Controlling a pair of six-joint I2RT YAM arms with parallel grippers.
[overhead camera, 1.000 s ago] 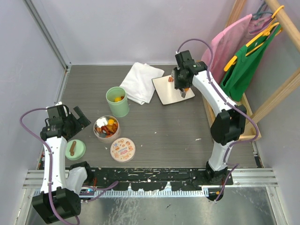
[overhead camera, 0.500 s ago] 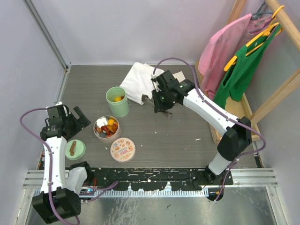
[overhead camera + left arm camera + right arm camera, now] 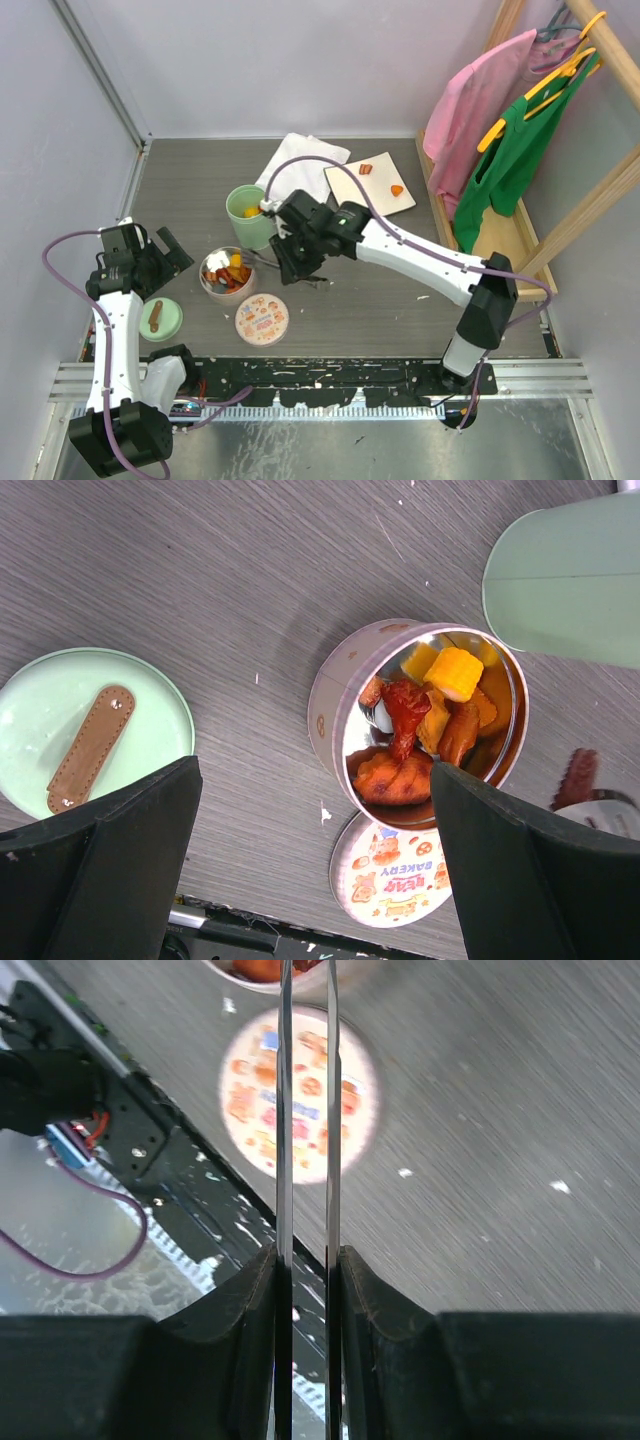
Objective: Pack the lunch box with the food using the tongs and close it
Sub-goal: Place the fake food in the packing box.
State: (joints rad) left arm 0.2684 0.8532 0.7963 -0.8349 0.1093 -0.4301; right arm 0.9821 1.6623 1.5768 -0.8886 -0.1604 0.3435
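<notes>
Right claw [image 3: 305, 1260] clamps the one pair of tongs [image 3: 284, 1110], tips reaching one tin [image 3: 335, 690] of food [image 3: 430, 715]. Left claw [image 3: 315, 780] gapes wide, empty. Two lids on the counter [image 3: 380, 280]: mint lid [image 3: 40, 720], printed lid [image 3: 385, 865]. Two pieces [image 3: 397, 189] on one board [image 3: 350, 190].

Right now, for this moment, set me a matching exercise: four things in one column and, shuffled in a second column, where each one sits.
Things
1. round mint-green lid with a brown oblong knob
2. round printed lid
3. white folded cloth
4. slim grey metal tongs

Places
A. at the back, left of the white square board
B. clamped in the right tool
C. lying flat on the near side of the round pink tin
D. farthest left of the four

Pairs: 1-D, 2-C, 3-A, 4-B
</notes>
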